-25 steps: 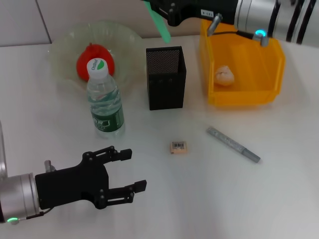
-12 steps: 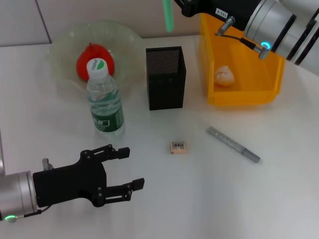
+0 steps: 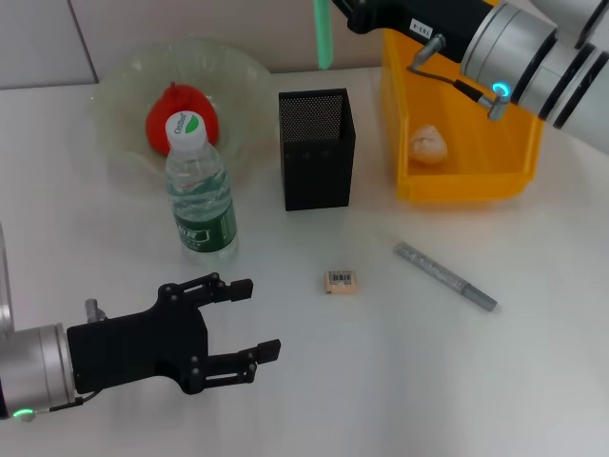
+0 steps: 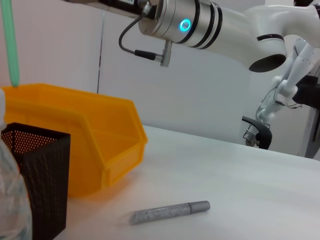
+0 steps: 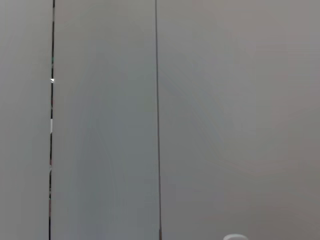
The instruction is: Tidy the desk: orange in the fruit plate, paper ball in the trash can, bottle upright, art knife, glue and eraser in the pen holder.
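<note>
My right gripper (image 3: 335, 8) is at the top edge of the head view, shut on a slim green art knife (image 3: 324, 36) that hangs upright above and behind the black mesh pen holder (image 3: 317, 149). The knife (image 4: 9, 45) also shows in the left wrist view, over the holder (image 4: 35, 175). A grey glue stick (image 3: 445, 276) and a small tan eraser (image 3: 341, 280) lie on the table. The orange (image 3: 173, 107) rests in the glass fruit plate (image 3: 238, 81). The bottle (image 3: 200, 195) stands upright. The paper ball (image 3: 428, 144) lies in the yellow trash bin (image 3: 495, 181). My left gripper (image 3: 249, 319) hovers open at the front left.
The bottle stands just in front of the plate and left of the pen holder. The yellow bin sits right of the holder, under my right arm (image 3: 514, 48). The right wrist view shows only a bare wall.
The right arm has swung the green knife from a tilt to upright and shifted it slightly right. The left gripper has barely moved.
</note>
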`<state>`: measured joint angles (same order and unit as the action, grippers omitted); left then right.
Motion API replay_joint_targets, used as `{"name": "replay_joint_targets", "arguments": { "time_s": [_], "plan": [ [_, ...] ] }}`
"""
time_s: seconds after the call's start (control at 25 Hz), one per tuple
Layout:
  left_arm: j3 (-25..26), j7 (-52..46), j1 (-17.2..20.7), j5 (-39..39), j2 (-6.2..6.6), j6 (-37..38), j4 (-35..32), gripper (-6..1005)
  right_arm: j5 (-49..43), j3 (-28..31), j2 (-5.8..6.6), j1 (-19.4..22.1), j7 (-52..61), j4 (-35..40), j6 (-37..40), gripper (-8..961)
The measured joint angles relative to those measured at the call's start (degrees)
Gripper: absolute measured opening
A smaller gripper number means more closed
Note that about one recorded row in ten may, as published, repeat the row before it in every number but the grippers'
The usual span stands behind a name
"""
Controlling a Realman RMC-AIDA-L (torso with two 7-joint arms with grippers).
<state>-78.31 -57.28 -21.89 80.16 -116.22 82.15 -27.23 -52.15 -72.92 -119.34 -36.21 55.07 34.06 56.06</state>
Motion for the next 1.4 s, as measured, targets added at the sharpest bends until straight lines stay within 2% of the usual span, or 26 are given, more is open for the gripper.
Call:
{"name": "replay_joint_targets", "arguments": {
  "time_s": [0.72,0.88,1.04,1.4],
  "plan": [
    [0.5,0.1,-0.1,1.7,-0.19,-0.4,-0.1,808,-0.2,-0.8,-0.19,-2.1,-0.7,-6.1,-1.0,224],
    [0.6,0.6,-0.2,1.7,-0.33,-0.4,-0.1,808,0.2,-0.8,-0.47,-3.4,-8.9,-10.1,0.6,227],
    [0.7,0.7,-0.2,1.7,-0.52,-0.4,-0.1,807,1.2,-0.8,-0.54,-3.6,-11.7,-11.8,1.9,230],
    [0.7,0.7,-0.2,1.7,-0.77,-1.3,-0.1,806,3.9,-0.8,-0.52,-2.3,-6.7,-12.2,2.1,237]
  ]
}}
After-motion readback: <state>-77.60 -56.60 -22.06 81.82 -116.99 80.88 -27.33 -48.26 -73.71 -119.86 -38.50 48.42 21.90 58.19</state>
